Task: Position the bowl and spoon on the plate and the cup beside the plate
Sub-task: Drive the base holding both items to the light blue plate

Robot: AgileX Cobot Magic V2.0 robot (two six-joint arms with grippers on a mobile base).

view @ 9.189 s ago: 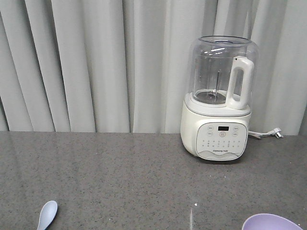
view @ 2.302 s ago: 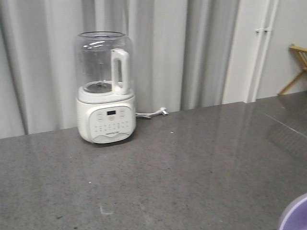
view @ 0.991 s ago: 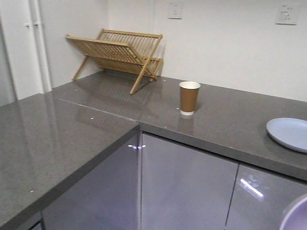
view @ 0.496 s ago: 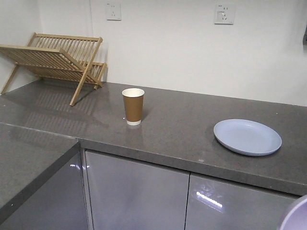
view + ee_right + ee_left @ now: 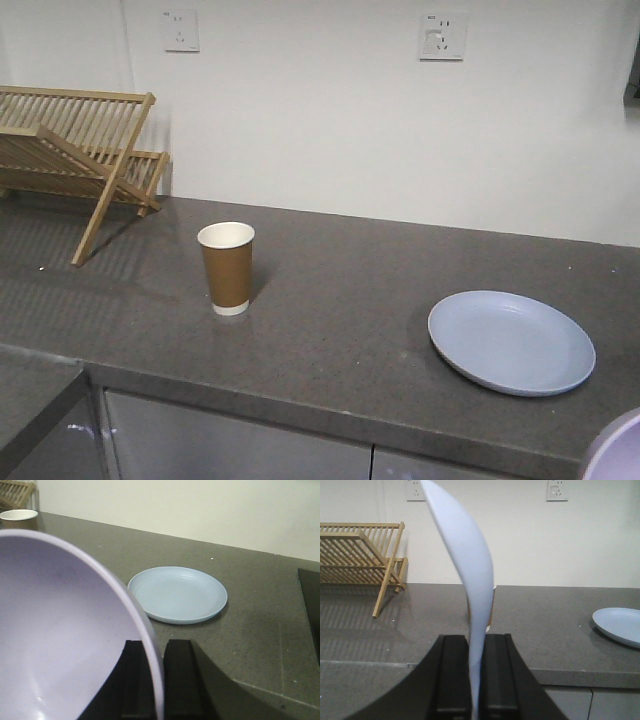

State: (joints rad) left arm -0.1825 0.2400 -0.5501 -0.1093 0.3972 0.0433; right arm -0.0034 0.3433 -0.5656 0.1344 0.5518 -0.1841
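Evidently mid-carry: the right gripper point(image 5: 155, 652) pinches the bowl point(image 5: 60, 630) by its rim, the left gripper point(image 5: 476, 652) clamps the spoon point(image 5: 470, 570) (scoop upright), so setting the bowl onto the plate point(image 5: 177, 595) comes next.

A tan-brown paper cup point(image 5: 227, 267), cream inside, stands upright on the grey desk point(image 5: 350, 280), well apart from a round, shallow pale blue plate point(image 5: 511, 342) lying flat. A lavender-purple plastic bowl point(image 5: 60, 640) hangs tilted, its rim pinched between the right fingers point(image 5: 180, 672). A pale blue plastic spoon point(image 5: 470, 580) stands edge-on, clamped between the left fingers point(image 5: 452, 675).
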